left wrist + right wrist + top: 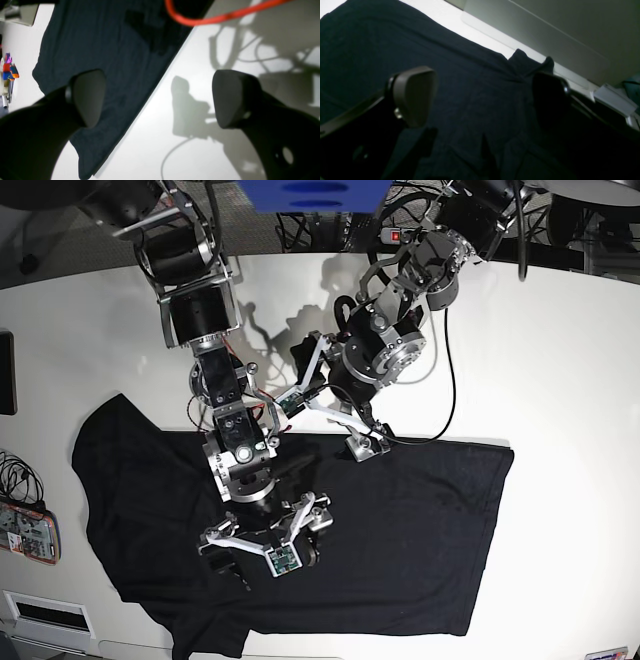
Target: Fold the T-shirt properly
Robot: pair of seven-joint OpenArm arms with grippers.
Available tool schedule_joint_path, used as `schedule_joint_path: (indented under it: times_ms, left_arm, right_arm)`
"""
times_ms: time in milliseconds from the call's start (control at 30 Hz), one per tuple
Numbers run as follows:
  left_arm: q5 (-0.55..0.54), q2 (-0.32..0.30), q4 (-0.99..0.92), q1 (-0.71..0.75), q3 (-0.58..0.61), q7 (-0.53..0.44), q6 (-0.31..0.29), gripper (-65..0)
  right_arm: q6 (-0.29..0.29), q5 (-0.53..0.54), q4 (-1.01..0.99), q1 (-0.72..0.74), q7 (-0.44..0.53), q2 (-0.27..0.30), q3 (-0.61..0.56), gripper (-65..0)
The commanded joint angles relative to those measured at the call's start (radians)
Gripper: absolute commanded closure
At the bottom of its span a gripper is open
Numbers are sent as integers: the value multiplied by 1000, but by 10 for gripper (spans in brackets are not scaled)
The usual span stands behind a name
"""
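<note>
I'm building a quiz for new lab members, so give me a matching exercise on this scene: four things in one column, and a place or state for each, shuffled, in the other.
Things:
1. T-shirt
2. left end effector
3. right end effector
4. orange cable

Places or states:
A. open, above the middle of the black cloth
B. spread flat on the white table
C. open, at the cloth's far edge
D. arcs across the top of the left wrist view

Pairs: 1-B, 2-C, 3-A, 4-D
</note>
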Motion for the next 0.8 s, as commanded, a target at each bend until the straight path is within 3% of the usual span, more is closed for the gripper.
schedule_joint_path:
  times_ms: [0, 633, 767]
  left_arm:
    - [2, 7, 21, -14, 0, -16, 6, -650]
    - [-3, 7, 41, -16, 31, -4, 8, -650]
    - [-6, 5, 43, -34, 27, 2, 8, -515]
  right_arm:
    - [-8, -1, 20, 29, 28, -4, -3, -597]
    - [-8, -1, 13, 32, 33, -4, -45, -597]
    - [-8, -1, 31, 31, 36, -2, -37, -597]
